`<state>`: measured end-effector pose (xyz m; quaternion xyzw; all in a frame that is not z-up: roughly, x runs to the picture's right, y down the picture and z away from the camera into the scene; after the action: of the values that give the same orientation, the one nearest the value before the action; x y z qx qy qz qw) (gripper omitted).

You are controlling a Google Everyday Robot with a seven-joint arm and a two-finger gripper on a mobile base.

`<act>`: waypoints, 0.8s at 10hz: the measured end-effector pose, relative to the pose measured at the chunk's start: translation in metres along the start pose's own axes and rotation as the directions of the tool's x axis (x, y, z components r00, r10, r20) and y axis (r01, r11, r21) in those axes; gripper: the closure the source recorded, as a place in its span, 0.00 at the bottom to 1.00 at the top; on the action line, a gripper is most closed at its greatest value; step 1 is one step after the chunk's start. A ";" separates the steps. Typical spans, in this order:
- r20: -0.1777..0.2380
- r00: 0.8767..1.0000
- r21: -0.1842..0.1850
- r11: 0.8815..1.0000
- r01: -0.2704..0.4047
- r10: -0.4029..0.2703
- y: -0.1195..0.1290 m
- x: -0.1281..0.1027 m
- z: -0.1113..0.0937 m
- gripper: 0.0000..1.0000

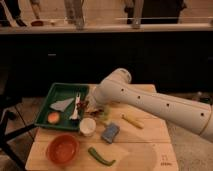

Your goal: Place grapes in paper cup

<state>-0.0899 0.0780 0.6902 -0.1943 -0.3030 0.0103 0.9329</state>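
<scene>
— Where's the gripper?

— The gripper (88, 105) is well above the table (150, 137), at the right edge of the green tray (60, 92), mostly hidden behind the arm's (150, 102) thick white elbow. The jaws are nearly shut; whether they're holding something, I can't tell.

— And the grapes?

— A dark reddish cluster, the grapes (82, 105), shows right at the gripper's tip, by the tray's right rim. I can't tell if it's gripped or just lying there.

— The cup?

— The cup (87, 126) stands upright on the table just below the tray's lower right corner, near the grapes but apart from them. Its pale inside is visible.

— What's around it?

— A blue sponge (110, 132) just to its right, an orange bowl (62, 149) to its lower left, a green chili (101, 156) lying below the sponge, and a yellow stick (132, 121) further right. In the tray there's a pale folded sheet (62, 104), a white utensil (76, 106) and an orange round thing (53, 117).
</scene>
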 end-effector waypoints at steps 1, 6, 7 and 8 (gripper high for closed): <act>0.078 0.997 0.007 1.000 0.005 -0.006 0.001 -0.008 -0.002 0.99; 0.259 0.966 -0.055 0.998 0.005 0.010 0.018 -0.027 0.021 0.99; 0.281 0.960 -0.064 0.998 0.004 0.015 0.020 -0.029 0.024 0.99; 0.311 0.950 -0.073 0.997 0.000 0.023 0.022 -0.030 0.027 0.99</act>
<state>-0.1276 0.1042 0.6848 -0.2256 -0.4455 0.0352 0.8657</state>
